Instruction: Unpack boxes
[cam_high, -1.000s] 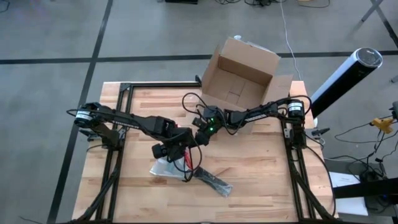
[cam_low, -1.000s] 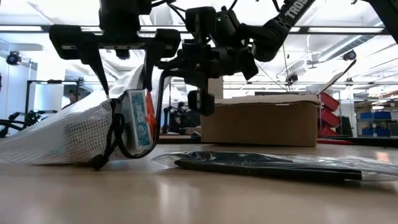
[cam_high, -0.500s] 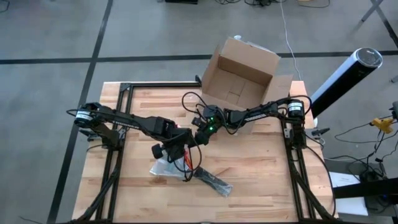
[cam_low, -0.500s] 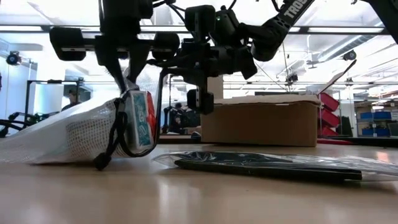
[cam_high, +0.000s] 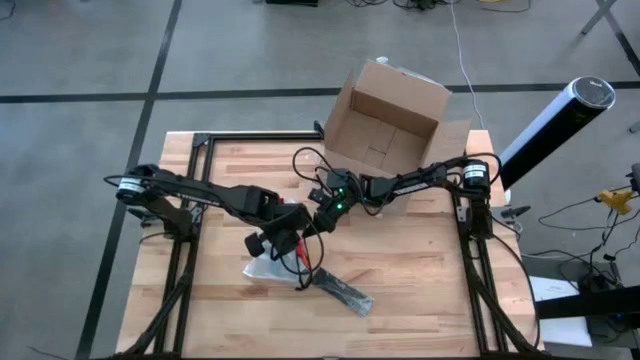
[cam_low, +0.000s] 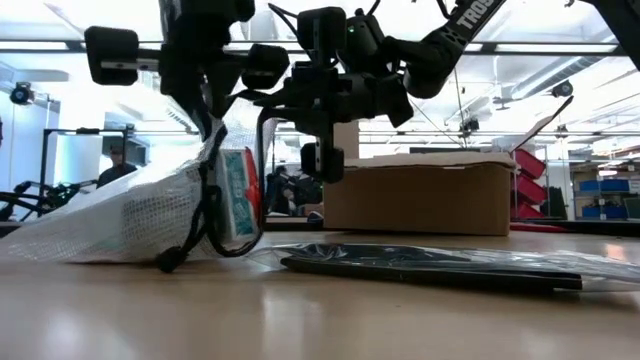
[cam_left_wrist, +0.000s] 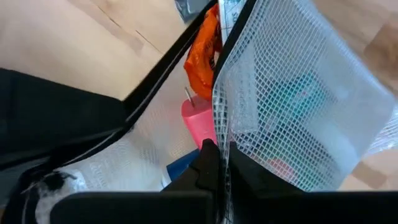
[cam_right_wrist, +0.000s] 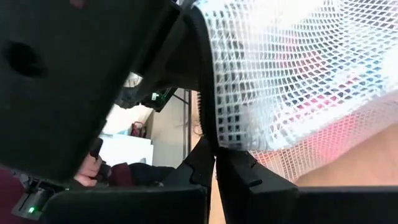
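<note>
We see the table (cam_high: 420, 290) with bare wood along its 6 o'clock and 3 o'clock edges. The box (cam_high: 385, 125) stands open at 12 o'clock, overhanging the far edge. At centre, the left gripper (cam_high: 283, 243) is clenched on the mesh pouch (cam_high: 268, 268). The right gripper (cam_high: 322, 220), just beside at 1 o'clock, is also clenched on it. A black flat packet (cam_high: 343, 291) lies at 5 o'clock.

The mesh pouch (cam_left_wrist: 298, 106) runs past the frame edges in both wrist views — its contents show only as blurred colours in the right one. The cardboard box (cam_low: 420, 197) has its interior hidden in the low view.
</note>
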